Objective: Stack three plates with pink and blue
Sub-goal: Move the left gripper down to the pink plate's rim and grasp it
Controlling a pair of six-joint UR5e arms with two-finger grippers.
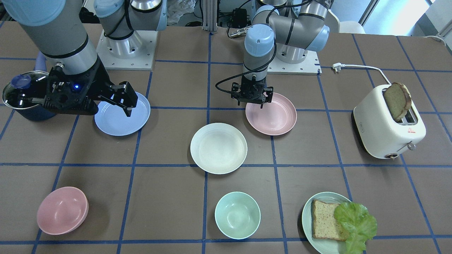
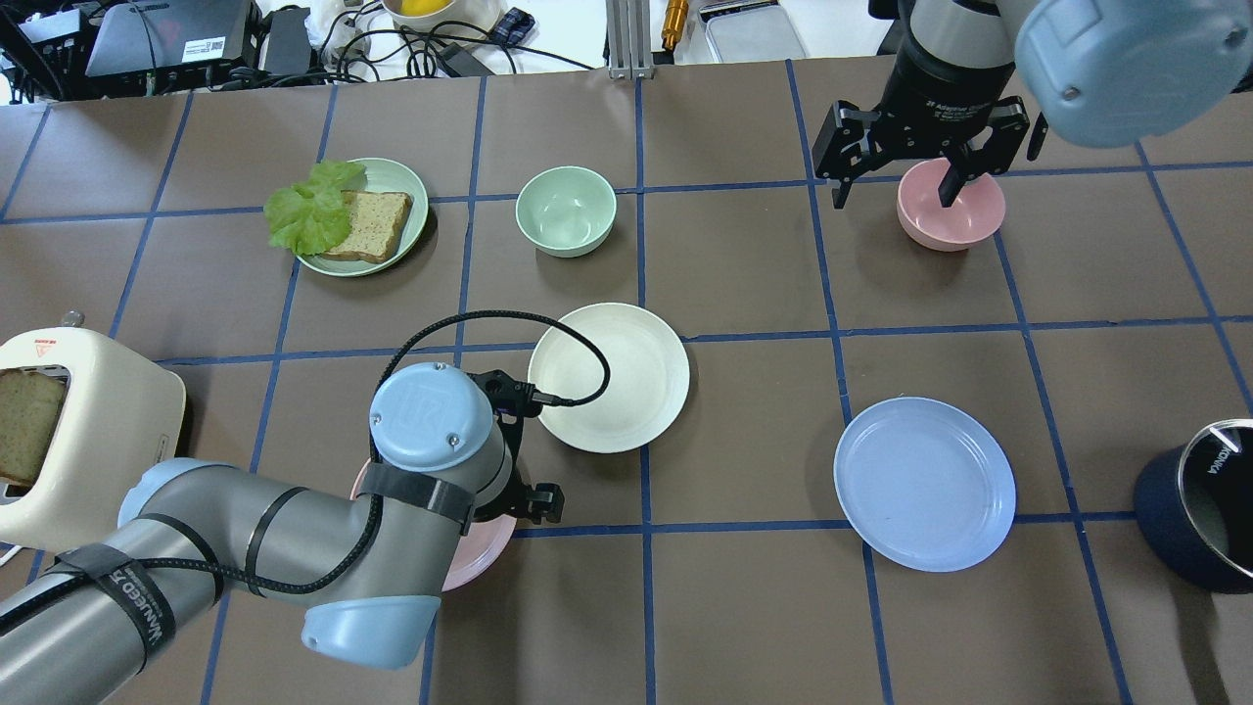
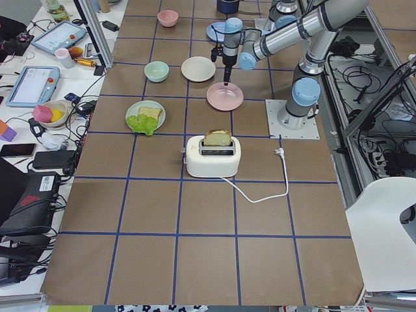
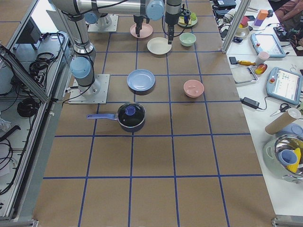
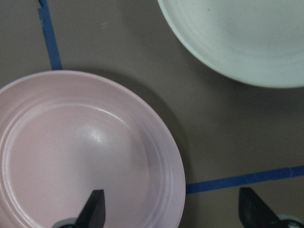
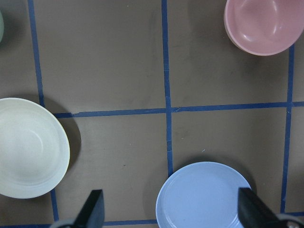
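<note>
The cream-white plate (image 1: 219, 148) lies at the table's middle. The pale pink plate (image 1: 277, 116) lies beside it on my left side, and the light blue plate (image 1: 118, 121) on my right side. All three lie apart and flat. My left gripper (image 5: 173, 209) is open and low over the pink plate (image 5: 85, 152), its jaws either side of the rim nearest the cream plate (image 5: 237, 38). My right gripper (image 2: 894, 191) is open and empty, held high. In its wrist view the blue plate (image 6: 204, 194) sits below it between the jaws.
A pink bowl (image 1: 62, 210) and a mint bowl (image 1: 237, 215) stand on the far side. A pale green plate (image 1: 306, 215) holds bread and lettuce. A white toaster (image 1: 388, 130) with a slice stands at my far left. A dark blue lidded pot (image 1: 21, 97) stands at my far right.
</note>
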